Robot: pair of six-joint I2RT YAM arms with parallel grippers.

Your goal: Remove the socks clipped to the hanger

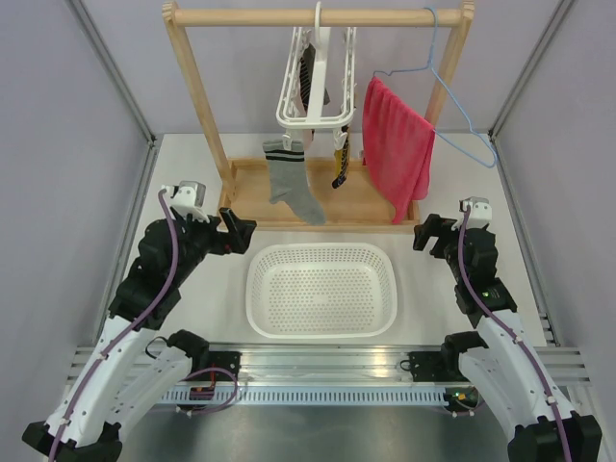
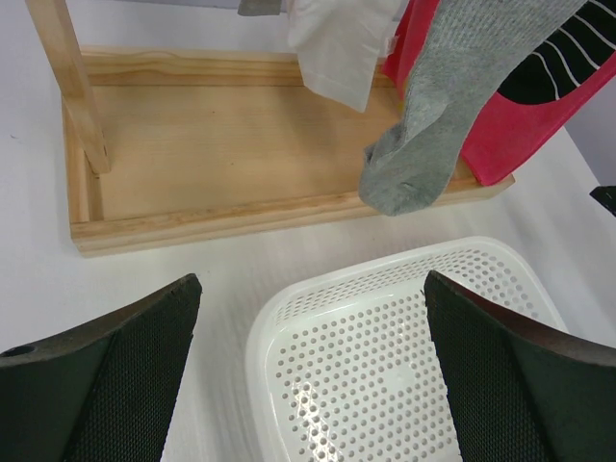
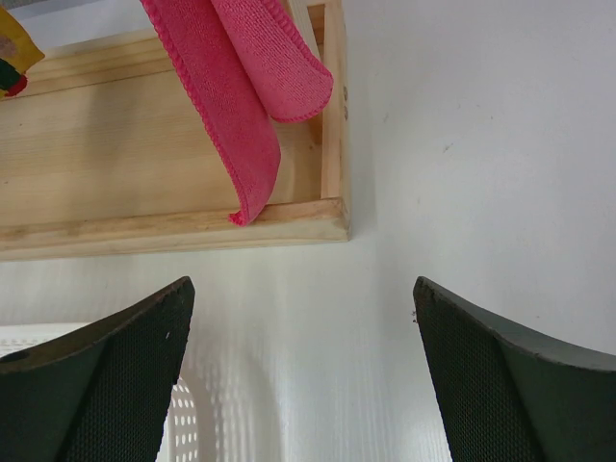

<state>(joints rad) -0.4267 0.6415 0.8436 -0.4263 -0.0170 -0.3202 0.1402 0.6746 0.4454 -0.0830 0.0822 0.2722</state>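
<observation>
- Left fingers [image 2: 106, 385]: spread wide, nothing between the pads. They hang over the worktop [image 1: 433, 289] at the far-left corner of the white basket [image 1: 320, 289], facing the rack.
- Right fingers [image 3: 500, 385]: spread wide, holding nothing. They sit off the basket's far-right corner, just near of the right end of the wooden base tray [image 1: 255, 192].
- Hanger [image 1: 313, 96]: white plastic frame, hooked over the wooden rail [image 1: 241, 16] about mid-span, hanging steeply tilted above the tray.
- Grey sock [image 1: 292, 183]: clipped at its dark-striped cuff under the hanger's left side. The toe drops toward the tray's near lip; cannot tell whether it touches.
- Mustard sock [image 1: 340, 166]: hangs from the hanger's right side, right of the grey sock and just left of the red towel [image 1: 395, 149].
- Striped sock [image 1: 310, 85]: black and white, higher up within the frame. From the left wrist it shows behind the grey sock, in front of the towel.
- White sock [image 2: 337, 48]: seen from the left wrist only, hanging left of the grey sock.
- The towel is draped on a blue wire hanger [image 1: 433, 53] at the rail's right end.
</observation>
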